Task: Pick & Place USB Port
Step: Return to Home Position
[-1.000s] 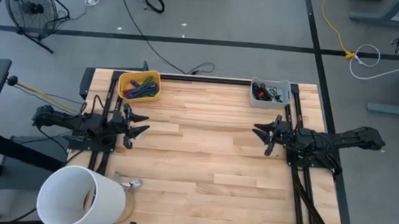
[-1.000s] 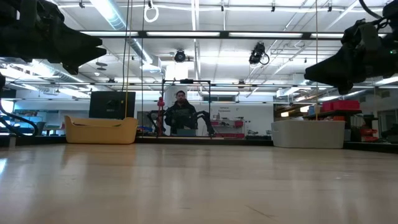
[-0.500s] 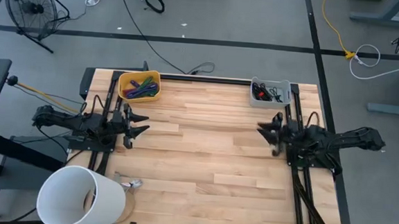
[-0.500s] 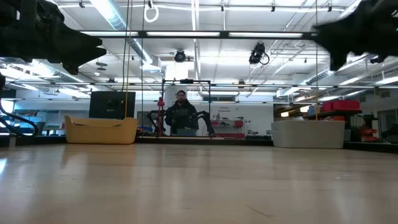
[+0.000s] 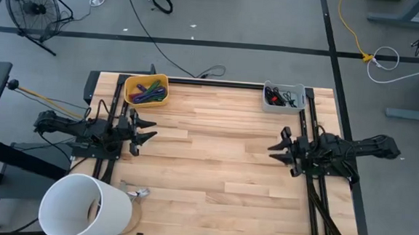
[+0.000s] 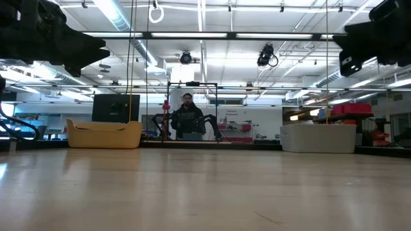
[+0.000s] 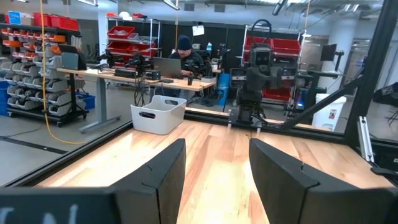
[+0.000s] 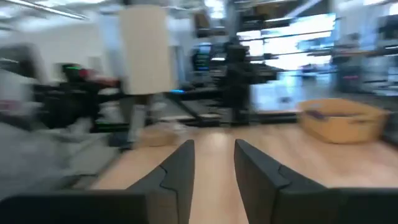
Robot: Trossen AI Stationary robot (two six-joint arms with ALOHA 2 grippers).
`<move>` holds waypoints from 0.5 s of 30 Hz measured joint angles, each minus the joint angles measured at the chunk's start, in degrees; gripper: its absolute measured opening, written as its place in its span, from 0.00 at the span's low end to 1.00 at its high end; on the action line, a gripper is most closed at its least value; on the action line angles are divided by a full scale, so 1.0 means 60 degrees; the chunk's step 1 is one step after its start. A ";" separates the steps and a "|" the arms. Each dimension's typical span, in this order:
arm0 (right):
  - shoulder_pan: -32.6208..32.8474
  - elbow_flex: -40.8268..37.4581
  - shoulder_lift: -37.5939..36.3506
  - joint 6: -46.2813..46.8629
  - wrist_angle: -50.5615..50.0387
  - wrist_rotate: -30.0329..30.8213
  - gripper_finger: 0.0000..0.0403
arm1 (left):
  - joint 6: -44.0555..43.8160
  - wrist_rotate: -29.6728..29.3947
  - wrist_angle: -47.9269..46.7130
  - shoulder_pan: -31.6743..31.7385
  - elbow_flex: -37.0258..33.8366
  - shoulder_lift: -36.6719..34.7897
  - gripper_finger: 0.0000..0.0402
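A grey-white bin (image 5: pixel 284 96) with dark USB parts inside stands at the table's far right; it also shows as the white bin (image 7: pixel 158 115) in the left wrist view. At the far left sits a yellow bin (image 5: pixel 146 89) of coloured pieces, which appears blurred in the right wrist view as well (image 8: pixel 339 121). My left gripper (image 5: pixel 151 132) hovers open over the table's left side, pointing right (image 7: pixel 217 149). My right gripper (image 5: pixel 274 151) hovers open over the right side, pointing left (image 8: pixel 214 149). Both are well above the wood, as the low view shows (image 6: pixel 96 46) (image 6: pixel 343 45).
A large white cylinder (image 5: pixel 85 207) lies at the near left corner, with a small metal piece (image 5: pixel 139 193) beside it. Dark rails (image 5: pixel 312 138) run along the table's left and right edges. A person (image 6: pixel 187 119) sits beyond the far edge. Bare wood (image 5: pixel 215 147) lies between the arms.
My right gripper has risen and shifted a little toward the table's near edge, turning about its wrist as it went; it stays open. My left arm has kept still.
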 joint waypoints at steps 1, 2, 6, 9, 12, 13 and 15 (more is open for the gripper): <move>0.0000 0.0000 -0.0159 -0.0143 -0.0188 0.0390 0.28 | 0.0000 0.0003 0.0002 0.0000 0.0000 0.0000 0.45; -0.0001 0.0000 -0.0347 -0.0215 -0.0346 0.0814 0.28 | 0.0000 0.0001 0.0003 0.0000 0.0000 0.0000 0.45; -0.0001 0.0004 -0.1082 -0.0327 -0.1214 0.1203 0.28 | -0.0002 0.0000 0.0003 0.0000 0.0000 0.0000 0.45; -0.0001 0.0004 -0.1077 -0.0245 -0.1530 0.1035 0.28 | 0.0000 0.0000 0.0002 0.0000 -0.0001 0.0001 0.45; -0.0001 0.0004 -0.1081 0.0028 -0.1703 0.1091 0.28 | 0.0000 0.0001 -0.0001 0.0002 -0.0001 0.0000 0.45; -0.0003 0.0004 -0.1081 0.0038 -0.1721 0.1043 0.28 | 0.0000 -0.0002 -0.0001 0.0000 0.0000 0.0000 0.45; -0.0001 0.0004 -0.1020 -0.0048 -0.1730 0.0917 0.28 | 0.0000 0.0004 -0.0001 0.0000 0.0000 0.0003 0.45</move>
